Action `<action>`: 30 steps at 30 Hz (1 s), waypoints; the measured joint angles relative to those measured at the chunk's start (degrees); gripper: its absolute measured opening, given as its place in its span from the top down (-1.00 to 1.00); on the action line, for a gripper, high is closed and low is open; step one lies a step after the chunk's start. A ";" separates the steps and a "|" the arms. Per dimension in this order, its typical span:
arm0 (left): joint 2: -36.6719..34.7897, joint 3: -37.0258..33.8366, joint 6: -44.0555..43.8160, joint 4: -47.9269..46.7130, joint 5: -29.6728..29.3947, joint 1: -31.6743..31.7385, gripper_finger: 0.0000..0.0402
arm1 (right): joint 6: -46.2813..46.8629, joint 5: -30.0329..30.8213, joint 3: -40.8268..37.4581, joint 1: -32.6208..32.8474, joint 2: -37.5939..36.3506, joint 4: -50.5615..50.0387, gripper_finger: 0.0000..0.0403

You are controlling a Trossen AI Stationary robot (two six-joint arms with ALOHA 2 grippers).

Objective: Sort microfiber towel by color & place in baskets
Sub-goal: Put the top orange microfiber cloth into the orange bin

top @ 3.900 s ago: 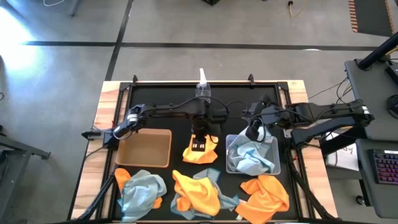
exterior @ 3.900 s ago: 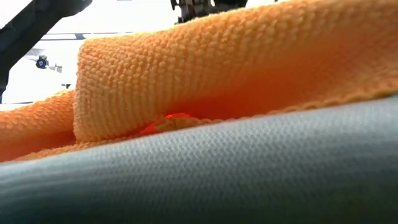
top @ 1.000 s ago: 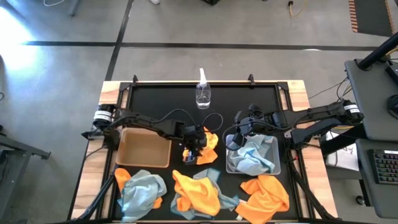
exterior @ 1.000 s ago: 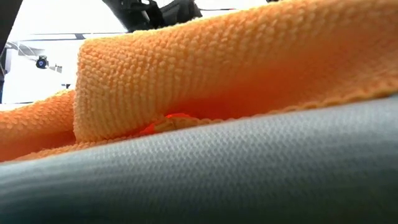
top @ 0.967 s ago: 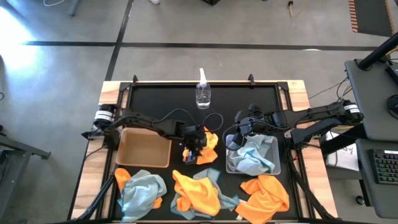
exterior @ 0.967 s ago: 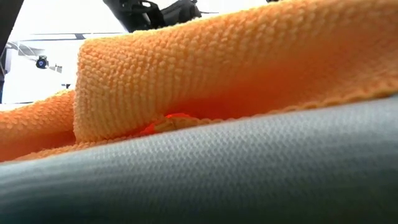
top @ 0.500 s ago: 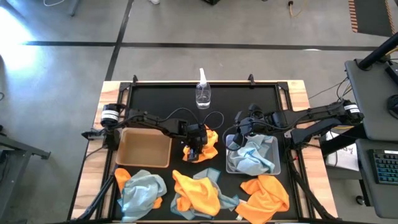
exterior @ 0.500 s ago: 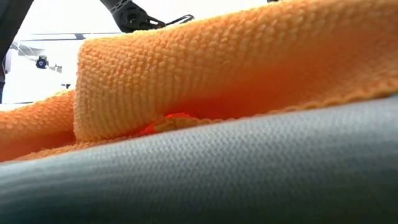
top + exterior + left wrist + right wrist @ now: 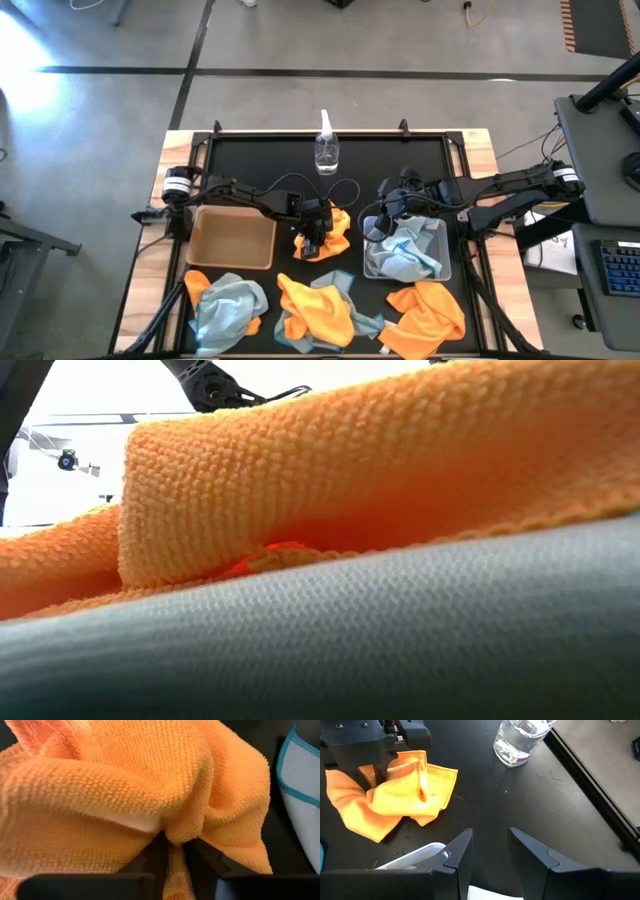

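- Two fingers of the left gripper (image 9: pixel 172 851) pinch a fold of an orange towel (image 9: pixel 330 232) lying on the black tabletop (image 9: pixel 260 165) between the brown basket (image 9: pixel 232 237) and the clear basket (image 9: pixel 440 262).
- The right gripper (image 9: pixel 490 845) hangs with its fingers apart at the clear basket's far edge, holding nothing.

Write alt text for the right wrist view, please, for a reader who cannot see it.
The left pincer pinches an orange towel on the black table. The right pincer hangs open in front, and a clear spray bottle stands beyond.
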 joint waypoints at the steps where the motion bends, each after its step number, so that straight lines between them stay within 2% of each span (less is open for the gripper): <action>1: 0.00 0.00 -0.01 -0.06 0.00 0.00 0.83 | 0.00 -0.01 0.00 -0.01 0.00 0.00 0.41; 4: -0.02 0.00 -0.12 -0.25 0.05 0.00 0.96 | 0.00 -0.01 0.00 -0.01 0.00 0.02 0.41; 9: -0.07 1.04 -1.51 -2.73 3.35 0.00 0.97 | -0.04 0.01 0.00 0.00 0.00 0.02 0.41; 14: -0.08 6.82 -0.98 -12.86 4.84 -0.17 0.99 | -0.13 0.03 0.00 -0.01 0.00 0.02 0.41; 26: -0.22 22.86 5.53 -35.57 3.80 -0.70 1.00 | -0.37 0.05 -0.01 0.00 0.00 0.02 0.41; 30: -0.22 28.08 6.66 -43.98 1.57 -0.85 1.00 | -0.37 0.06 -0.02 0.00 0.00 0.02 0.41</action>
